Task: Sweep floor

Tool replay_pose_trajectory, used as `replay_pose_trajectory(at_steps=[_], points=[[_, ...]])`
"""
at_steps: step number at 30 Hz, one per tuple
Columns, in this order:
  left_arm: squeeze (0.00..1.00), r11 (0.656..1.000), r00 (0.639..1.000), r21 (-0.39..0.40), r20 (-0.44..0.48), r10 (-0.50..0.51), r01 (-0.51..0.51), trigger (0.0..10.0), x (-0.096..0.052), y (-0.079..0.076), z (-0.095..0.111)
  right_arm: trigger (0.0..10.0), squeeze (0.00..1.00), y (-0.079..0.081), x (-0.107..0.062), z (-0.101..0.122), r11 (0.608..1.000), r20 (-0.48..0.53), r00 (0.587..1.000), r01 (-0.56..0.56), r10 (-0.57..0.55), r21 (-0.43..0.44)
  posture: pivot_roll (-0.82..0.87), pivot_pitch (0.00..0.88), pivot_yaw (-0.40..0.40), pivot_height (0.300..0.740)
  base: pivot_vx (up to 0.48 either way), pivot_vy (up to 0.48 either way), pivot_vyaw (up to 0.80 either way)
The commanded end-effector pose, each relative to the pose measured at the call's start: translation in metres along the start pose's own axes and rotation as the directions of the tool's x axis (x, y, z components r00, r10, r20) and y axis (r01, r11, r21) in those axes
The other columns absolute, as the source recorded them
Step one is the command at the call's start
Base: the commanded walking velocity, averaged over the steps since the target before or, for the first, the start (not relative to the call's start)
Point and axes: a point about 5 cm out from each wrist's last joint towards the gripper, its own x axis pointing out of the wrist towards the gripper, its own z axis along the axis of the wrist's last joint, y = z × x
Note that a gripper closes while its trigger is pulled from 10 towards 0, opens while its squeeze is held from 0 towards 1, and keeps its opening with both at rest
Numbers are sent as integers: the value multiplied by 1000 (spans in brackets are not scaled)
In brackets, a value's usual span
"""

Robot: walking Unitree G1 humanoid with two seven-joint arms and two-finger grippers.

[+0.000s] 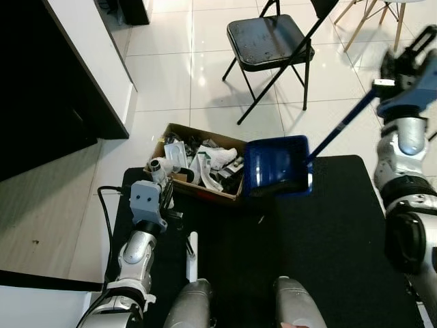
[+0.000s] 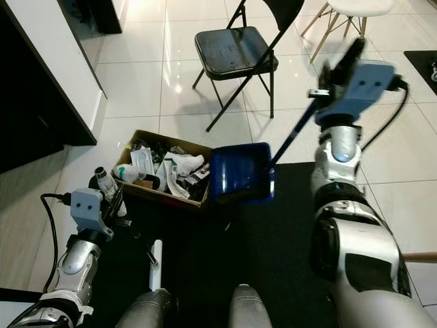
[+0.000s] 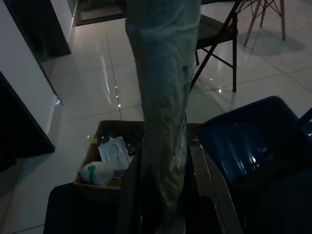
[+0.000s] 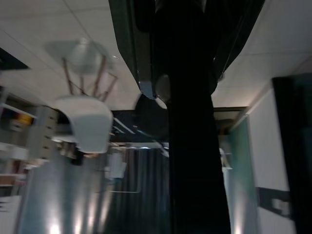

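Observation:
A blue dustpan [image 1: 276, 164] hangs tilted at the edge of a cardboard box [image 1: 179, 130] full of rubbish. Its long dark handle [image 1: 341, 126] rises to my right gripper [image 1: 399, 65], which is raised high and shut on it. In the right wrist view the same dark handle [image 4: 195, 146] runs between the fingers. My left gripper [image 1: 166, 195] is low, just in front of the box's near left corner. The left wrist view shows it shut on a pale grey-green broom handle [image 3: 163, 97] that runs up between its fingers.
I stand on a black mat [image 1: 328, 239] over white tiles. A black folding chair [image 1: 266, 37] is beyond the box. A black cabinet [image 1: 41, 89] is on the left, and a cable [image 1: 107, 219] trails beside my left arm. The broom's white head [image 1: 192, 256] lies on the mat.

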Motion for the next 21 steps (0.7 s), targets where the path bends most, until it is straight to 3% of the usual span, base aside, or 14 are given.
replay_pose_trajectory(at_steps=[1, 9, 14, 19, 21], points=[[0, 1000, 1000, 17, 27, -3, 2, 10000, 1, 3, 4, 10000, 0, 2, 10, 19, 1000, 107, 994, -9, 10, -17, 14, 64, 9, 740, 0, 0, 0], [0, 1000, 1000, 15, 29, 4, -4, 10000, -1, 2, 3, 10000, 0, 8, 14, 21, 1000, 113, 993, -13, 12, 7, 17, 63, 1, 740, 0, 0, 0], [0, 1000, 1000, 13, 18, 7, -7, 10000, -3, 3, 1, 10000, 0, 1, 10, 16, 1000, 84, 996, 23, -24, 19, 18, 65, 1, 740, 0, 0, 0], [0, 1000, 1000, 14, 12, 6, -6, 10000, -4, 3, 0, 10000, 0, -20, -11, -3, 990, 21, 992, 126, -128, 60, 17, 66, 6, 740, 0, 0, 0], [0, 1000, 1000, 15, 10, 1, -1, 10000, -4, 4, 0, 10000, 0, -40, -33, -15, 978, -4, 980, 201, -201, 62, 13, 69, 14, 740, 0, 0, 0]])
